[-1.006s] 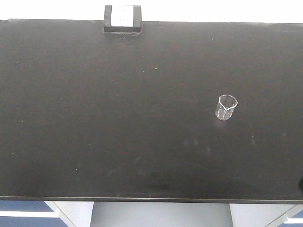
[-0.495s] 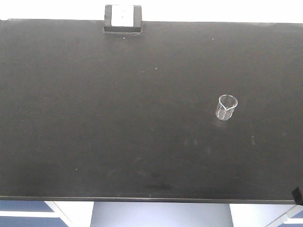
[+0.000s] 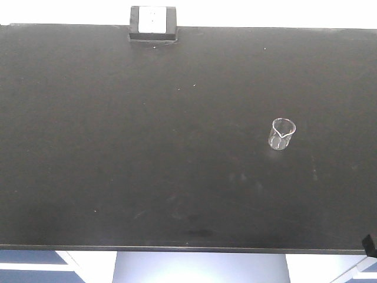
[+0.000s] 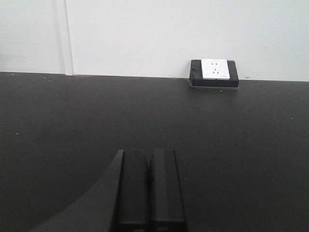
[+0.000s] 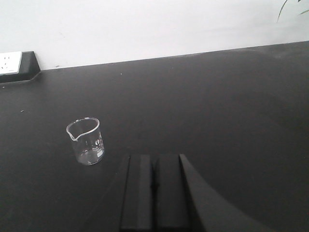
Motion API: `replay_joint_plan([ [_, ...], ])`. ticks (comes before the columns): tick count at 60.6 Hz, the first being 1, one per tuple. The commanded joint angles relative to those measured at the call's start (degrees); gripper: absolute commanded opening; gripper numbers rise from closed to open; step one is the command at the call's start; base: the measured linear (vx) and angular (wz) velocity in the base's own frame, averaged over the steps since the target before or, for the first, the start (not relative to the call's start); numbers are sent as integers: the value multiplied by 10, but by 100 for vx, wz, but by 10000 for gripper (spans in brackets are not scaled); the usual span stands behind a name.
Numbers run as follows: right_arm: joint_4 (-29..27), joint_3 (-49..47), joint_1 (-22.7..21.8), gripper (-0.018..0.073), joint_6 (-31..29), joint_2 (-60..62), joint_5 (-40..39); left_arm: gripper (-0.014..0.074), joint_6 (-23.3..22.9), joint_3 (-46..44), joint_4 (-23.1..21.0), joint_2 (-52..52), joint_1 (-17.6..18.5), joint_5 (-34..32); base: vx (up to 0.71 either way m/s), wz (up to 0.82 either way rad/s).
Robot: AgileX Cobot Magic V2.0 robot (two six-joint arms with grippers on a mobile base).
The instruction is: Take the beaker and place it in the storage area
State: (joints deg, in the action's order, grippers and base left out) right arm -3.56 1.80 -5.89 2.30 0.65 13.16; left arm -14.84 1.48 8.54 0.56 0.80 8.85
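The small clear glass beaker (image 3: 281, 134) stands upright on the wide matte-black benchtop (image 3: 147, 147), right of centre, spout toward the camera. In the right wrist view the beaker (image 5: 86, 141) stands ahead and to the left of my right gripper (image 5: 154, 159), which is shut and empty, apart from the glass. My left gripper (image 4: 148, 153) is shut and empty over bare benchtop (image 4: 72, 121). In the front view only a black corner of the right arm (image 3: 369, 244) shows at the bottom right edge.
A small black box with a white socket face (image 3: 153, 22) sits at the far edge; it also shows in the left wrist view (image 4: 214, 72) and the right wrist view (image 5: 17, 65). A white wall runs behind. The front edge (image 3: 177, 247) has blue cabinets below.
The black corner of the right arm has come further into the front view at the bottom right edge. The beaker has not moved.
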Motion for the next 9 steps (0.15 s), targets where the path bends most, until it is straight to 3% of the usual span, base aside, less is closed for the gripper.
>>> replay_joint_plan([
  [1,5,5,-2,0,1,7,-44,-8,-3,13,-3,10,4,-50,0,0],
  [9,5,5,-2,0,1,7,-44,-8,-3,13,-3,10,4,-50,0,0],
])
